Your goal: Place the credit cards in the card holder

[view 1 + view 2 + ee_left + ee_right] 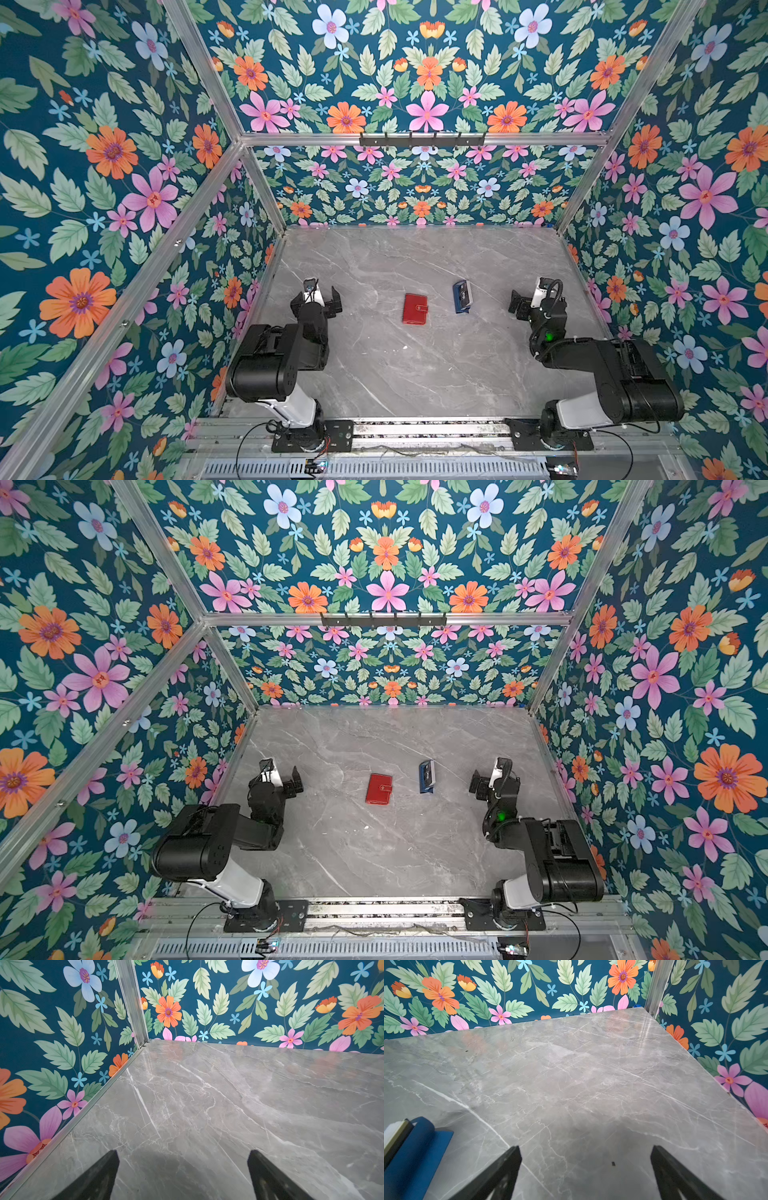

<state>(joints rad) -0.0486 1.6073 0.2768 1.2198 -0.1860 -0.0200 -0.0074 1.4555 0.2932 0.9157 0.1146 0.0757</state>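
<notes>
In a top view, the closed red leather-look card holder (414, 308) lies mid-table, its long axis pointing away from the arms. To its right, dark credit cards (462, 293) stand in a small blue stand (459, 309), nearest the right gripper (585, 1148), jaws wide apart. The left gripper (184, 1152) gapes empty too.

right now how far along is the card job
Nothing looks done. The red card holder lies closed on the marble table; the credit cards stand in the blue stand beside it. Nothing is in hand: left claw and right claw are open and empty. Left: open the holder, move every card.
</notes>
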